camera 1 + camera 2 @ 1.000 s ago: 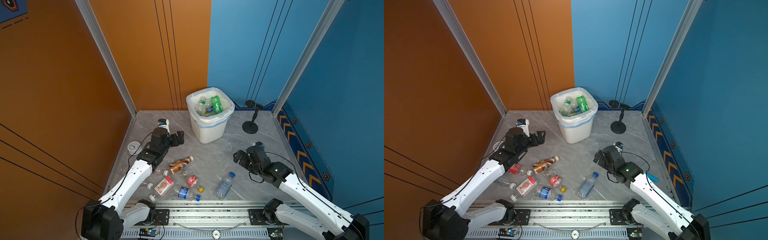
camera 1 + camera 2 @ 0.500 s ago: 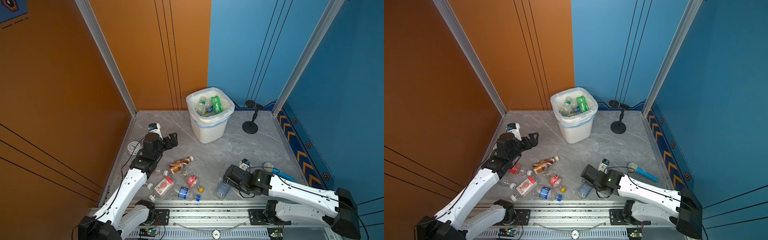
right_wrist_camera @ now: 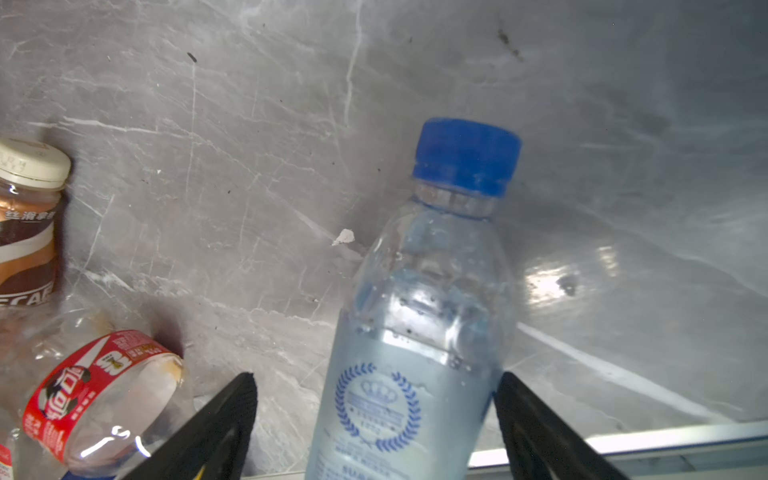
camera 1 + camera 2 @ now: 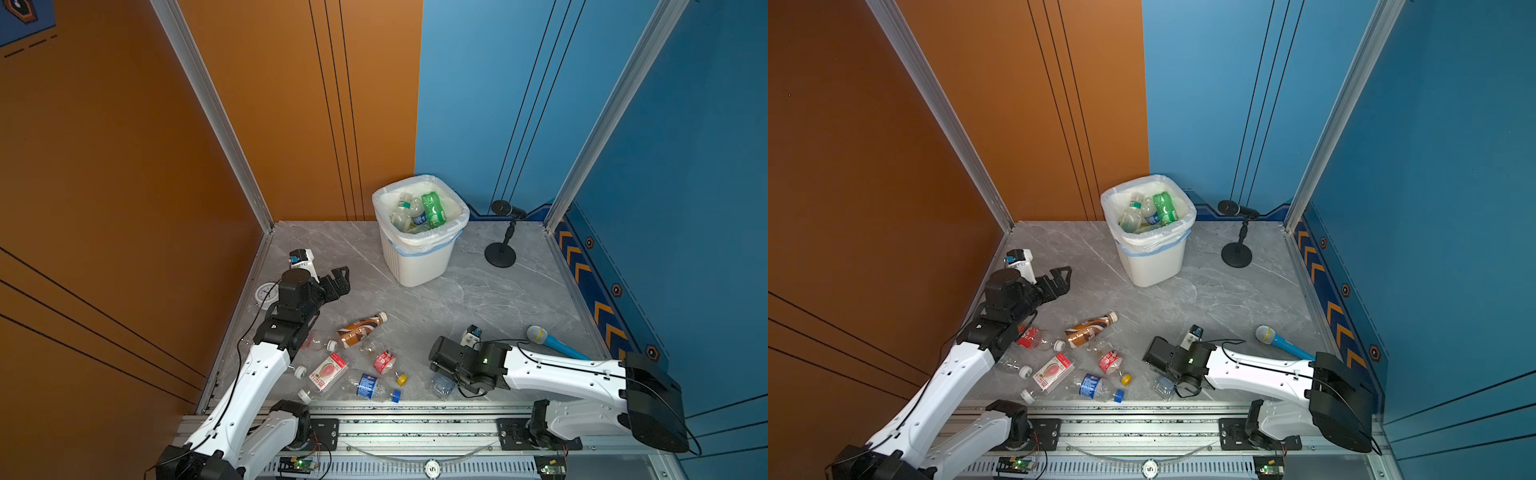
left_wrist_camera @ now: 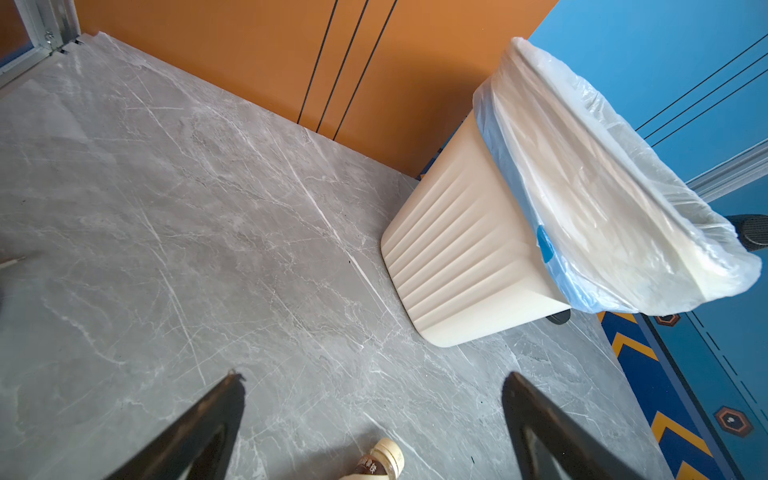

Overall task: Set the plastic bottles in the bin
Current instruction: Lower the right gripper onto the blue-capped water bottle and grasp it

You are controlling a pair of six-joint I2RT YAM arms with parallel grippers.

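Observation:
The white ribbed bin stands at the back with several plastic bottles inside, a green one on top. More bottles lie near the front: a brown one, a crushed red-label one, a watermelon-label one and a blue-label one. My right gripper is open astride a clear blue-capped bottle; one finger is against it and the other stands apart. My left gripper hangs open and empty above the floor, left of the bin.
A blue toy microphone lies behind my right arm. A black microphone on a stand is right of the bin. A white alarm clock sits by the left wall. The metal rail borders the front.
My right arm has swung down and forward to the blue-capped bottle by the rail, and its jaws have narrowed around it. My left arm has drawn back and left, away from the bin.

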